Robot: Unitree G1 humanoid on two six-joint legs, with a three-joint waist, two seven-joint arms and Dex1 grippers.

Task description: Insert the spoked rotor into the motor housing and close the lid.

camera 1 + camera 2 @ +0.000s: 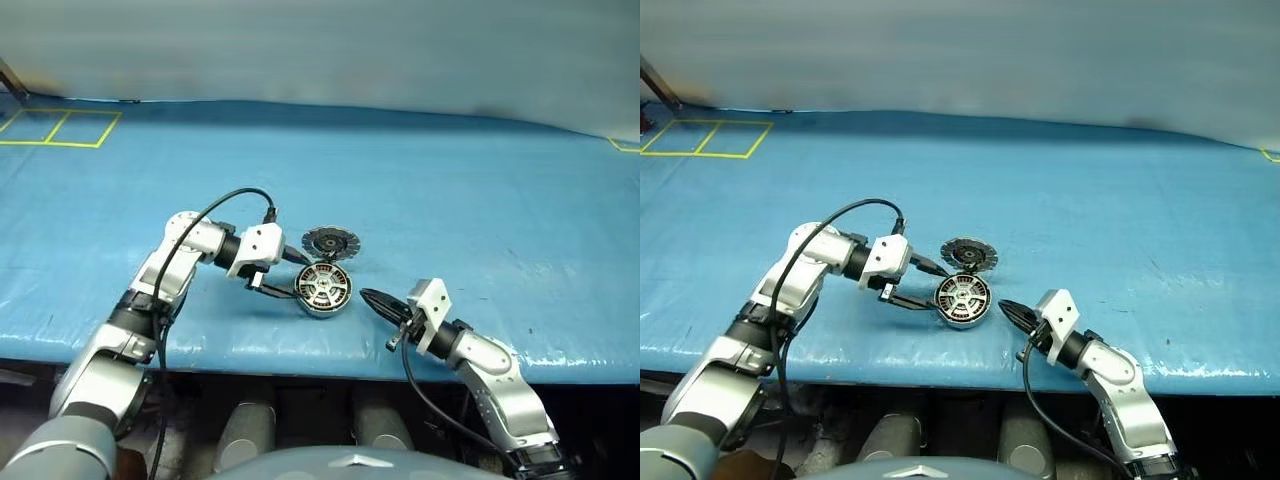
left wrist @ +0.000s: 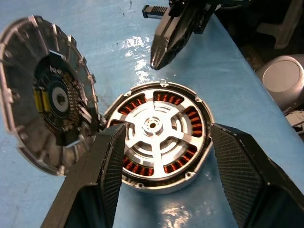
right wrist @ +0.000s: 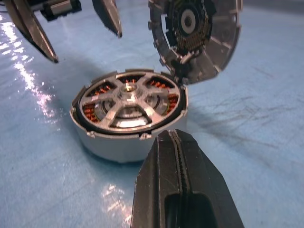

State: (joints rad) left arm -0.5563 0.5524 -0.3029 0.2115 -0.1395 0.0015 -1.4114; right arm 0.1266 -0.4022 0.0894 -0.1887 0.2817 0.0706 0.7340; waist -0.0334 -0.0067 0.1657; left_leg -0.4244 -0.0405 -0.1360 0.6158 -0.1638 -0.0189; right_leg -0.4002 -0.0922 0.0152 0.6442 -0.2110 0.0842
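Copper coils glint through the spokes, so that's the motor housing [image 2: 159, 135] sitting on the blue table cover [image 1: 480, 180], near its front edge, right between my two grippers. The silver spoked rotor [image 3: 129, 102] is already sitting down inside it, more or less flush with the dark rim, with the orange-ish windings showing in the gaps.

My left gripper [image 1: 283, 270] comes in from the side with its two black fingers [image 2: 102, 175] spread wide, one on each side of the housing. From my left wrist camera the pads look just beside the rim, maybe brushing it on one side, but I honestly can't tell if they touch. It's got nothing clamped, the fingers just straddle the thing.

My right gripper [image 1: 378, 304] is on the other side of the housing, fingers pressed together into one pointy tip with nothing between them. The tip aims at the housing and sits near it, not touching.

The lid [image 3: 197, 33], that dark round disc with the segmented silver edge, stands tilted up on the far side of the housing from me. Its lower edge meets the housing's rim like it's hinged or leaning there, inner face turned toward my grippers. So it's open.
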